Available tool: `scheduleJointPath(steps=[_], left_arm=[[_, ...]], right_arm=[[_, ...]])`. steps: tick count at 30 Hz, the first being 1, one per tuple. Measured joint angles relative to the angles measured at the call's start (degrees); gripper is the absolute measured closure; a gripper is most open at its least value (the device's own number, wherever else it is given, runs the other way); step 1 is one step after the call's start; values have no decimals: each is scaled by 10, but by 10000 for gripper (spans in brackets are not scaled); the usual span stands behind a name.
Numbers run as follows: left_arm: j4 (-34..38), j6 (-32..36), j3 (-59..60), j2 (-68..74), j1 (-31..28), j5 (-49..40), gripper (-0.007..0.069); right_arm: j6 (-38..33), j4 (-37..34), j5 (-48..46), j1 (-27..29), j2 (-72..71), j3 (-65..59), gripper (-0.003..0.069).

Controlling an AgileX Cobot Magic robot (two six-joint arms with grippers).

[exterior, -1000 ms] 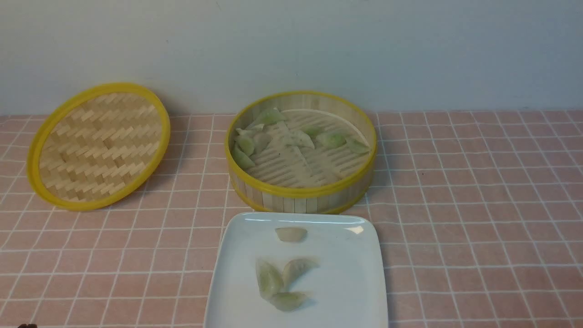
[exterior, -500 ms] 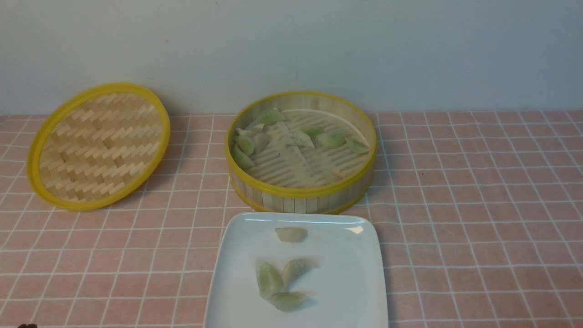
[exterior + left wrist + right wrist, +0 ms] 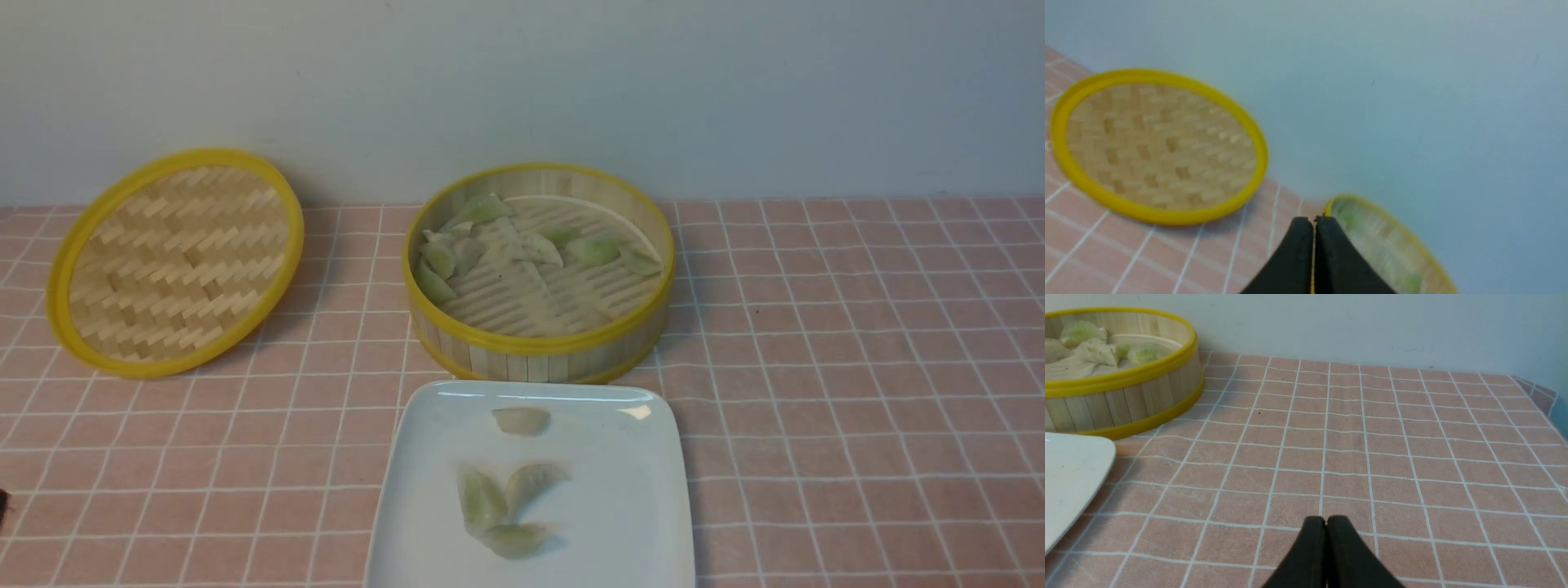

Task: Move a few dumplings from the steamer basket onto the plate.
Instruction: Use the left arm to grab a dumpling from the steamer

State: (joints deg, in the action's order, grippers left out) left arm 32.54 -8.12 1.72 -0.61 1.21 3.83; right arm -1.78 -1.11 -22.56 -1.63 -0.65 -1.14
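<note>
Left claw moving, dumplings at risk of sticking

The left gripper (image 3: 1314, 222) is pressed together, empty. Beyond it, dumplings (image 3: 535, 248) crowd the steamer basket (image 3: 529, 341); overlapping wrappers could cling and tear if pinched. The foremost dumpling on the plate (image 3: 620, 506) (image 3: 516, 540) lies crosswise, its long axis running left to right.

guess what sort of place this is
Probably a tabletop staged for a robot food-handling trial: a bamboo steamer of dumplings, a white plate with more, and a robot gripper over a checked tablecloth.
</note>
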Motion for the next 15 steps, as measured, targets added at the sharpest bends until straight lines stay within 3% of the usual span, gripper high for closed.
scheduleJointPath(steps=[2, 8, 15], left_arm=[[28, -3, -6, 0, 0, 60, 631], [-11, -2, -128, 29, 0, 7, 631], [-128, 46, -474, 313, 0, -393, 631]], right_arm=[[0, 0, 0, 0, 0, 0, 673], [12, -38, 25, 0, 0, -4, 673], [103, -244, 197, 0, 0, -5, 673]])
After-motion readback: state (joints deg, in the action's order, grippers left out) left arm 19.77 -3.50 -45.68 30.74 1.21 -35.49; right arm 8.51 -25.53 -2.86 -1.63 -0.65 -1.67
